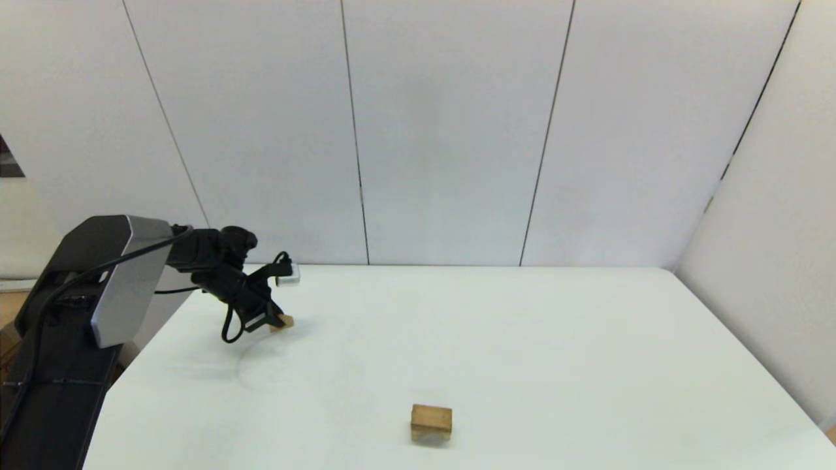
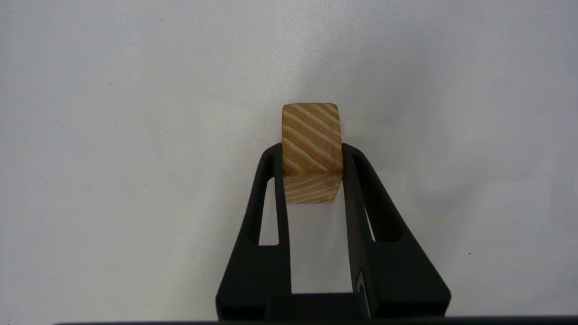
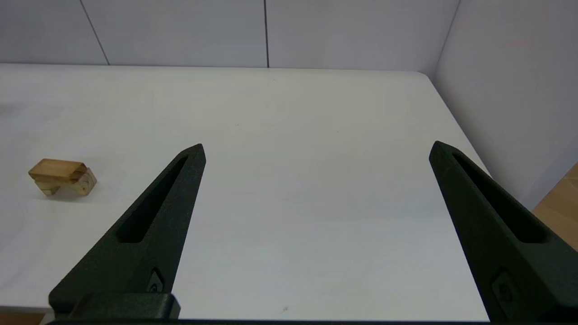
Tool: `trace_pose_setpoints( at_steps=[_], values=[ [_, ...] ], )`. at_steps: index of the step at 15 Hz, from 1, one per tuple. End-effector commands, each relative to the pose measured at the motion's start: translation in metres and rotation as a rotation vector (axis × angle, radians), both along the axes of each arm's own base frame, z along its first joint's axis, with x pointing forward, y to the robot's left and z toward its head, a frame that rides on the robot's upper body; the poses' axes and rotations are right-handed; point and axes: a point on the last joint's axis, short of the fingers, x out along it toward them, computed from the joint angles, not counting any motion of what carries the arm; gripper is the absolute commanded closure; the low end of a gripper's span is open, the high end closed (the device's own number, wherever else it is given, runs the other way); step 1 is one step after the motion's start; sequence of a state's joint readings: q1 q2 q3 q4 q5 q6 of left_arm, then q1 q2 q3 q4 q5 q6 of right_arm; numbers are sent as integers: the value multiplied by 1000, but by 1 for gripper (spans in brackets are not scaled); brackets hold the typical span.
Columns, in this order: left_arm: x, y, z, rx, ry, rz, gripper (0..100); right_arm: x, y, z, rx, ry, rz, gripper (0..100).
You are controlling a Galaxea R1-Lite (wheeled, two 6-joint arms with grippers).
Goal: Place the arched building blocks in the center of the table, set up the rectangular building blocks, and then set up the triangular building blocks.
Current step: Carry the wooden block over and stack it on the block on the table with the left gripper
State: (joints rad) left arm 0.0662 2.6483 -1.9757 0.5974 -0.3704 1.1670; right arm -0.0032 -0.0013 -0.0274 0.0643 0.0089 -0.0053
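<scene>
The left gripper was seen at ten o'clock on the white bench, its fingers clamped on the triangular building block. At six o'clock near the front edge, the rectangular building block was found lying flat atop the arched building block. The right gripper, spread wide, was held in front of the bench's right side

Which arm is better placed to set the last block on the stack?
The left. The left gripper is already shut on the triangular block over the table's far left, so it only has to carry it to the stack. The right gripper is open and empty.
</scene>
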Motion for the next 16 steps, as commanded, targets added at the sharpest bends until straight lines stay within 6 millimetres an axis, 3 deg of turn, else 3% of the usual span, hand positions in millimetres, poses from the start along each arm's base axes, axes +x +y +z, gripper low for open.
trace_pose_setpoints(
  at_steps=[1, 7, 9, 13, 16],
  values=[
    [-1, 0, 6, -12, -7, -7, 100, 0, 0, 0, -1, 0, 0, 0],
    [-27, -6, 65, -81, 78, -22, 100, 0, 0, 0, -1, 0, 0, 0],
    [-41, -18, 91, -144, 106, -61, 100, 0, 0, 0, -1, 0, 0, 0],
    [-65, -75, 152, -145, 21, -174, 100, 0, 0, 0, -1, 0, 0, 0],
    [-88, -129, 181, -142, -5, -240, 100, 0, 0, 0, -1, 0, 0, 0]
  ],
)
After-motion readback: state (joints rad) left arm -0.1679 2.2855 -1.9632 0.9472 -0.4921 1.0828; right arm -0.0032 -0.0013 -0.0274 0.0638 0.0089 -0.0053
